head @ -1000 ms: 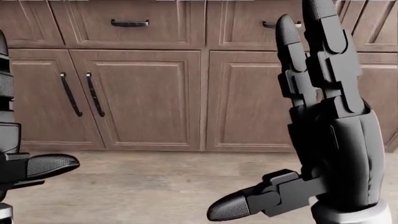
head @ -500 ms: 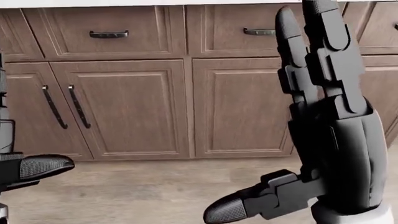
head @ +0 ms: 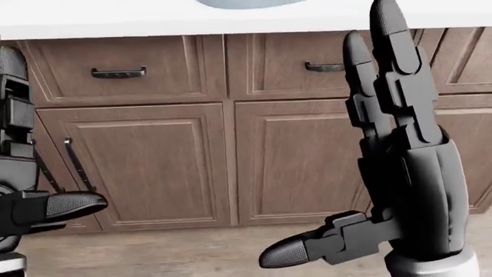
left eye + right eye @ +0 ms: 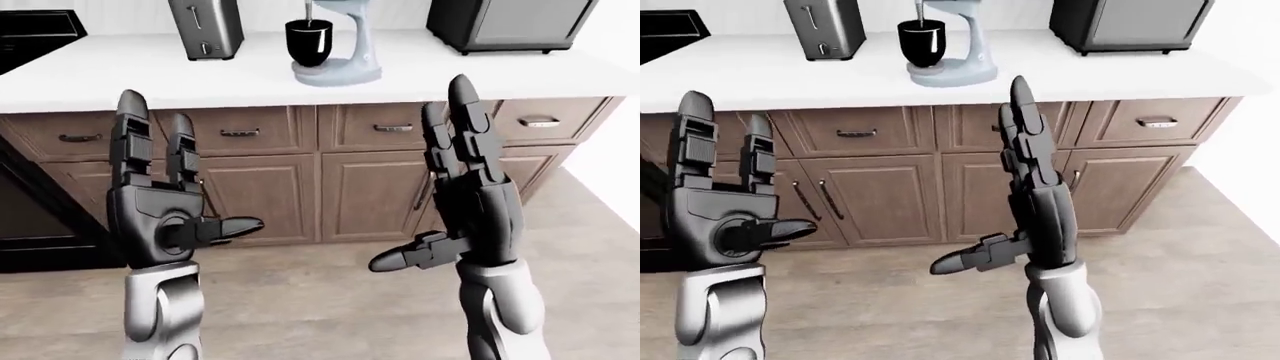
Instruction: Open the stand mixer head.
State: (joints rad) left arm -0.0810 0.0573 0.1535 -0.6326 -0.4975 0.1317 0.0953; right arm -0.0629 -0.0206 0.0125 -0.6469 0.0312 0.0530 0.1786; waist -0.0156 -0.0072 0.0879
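Observation:
A pale blue stand mixer (image 4: 345,45) with a black bowl (image 4: 308,43) stands on the white counter (image 4: 250,79) at the top of the left-eye view; its head is cut off by the frame's top edge. Both hands are raised well below and short of it, over the floor. My left hand (image 4: 165,187) is open, fingers pointing up, thumb out to the right. My right hand (image 4: 455,187) is open too, fingers straight up, thumb out to the left. Neither holds anything. In the head view only the mixer's base (image 3: 242,3) shows at the top.
A steel toaster (image 4: 205,28) stands left of the mixer and a dark microwave (image 4: 510,24) to its right. Wooden cabinet doors and drawers (image 4: 370,195) run under the counter. A black stove (image 4: 30,34) is at the far left. Wood floor (image 4: 330,300) lies below.
The head view has shifted: the cabinets slid down and left in the picture and the counter edge with the mixer base came in at the top. Both hands keep their open pose.

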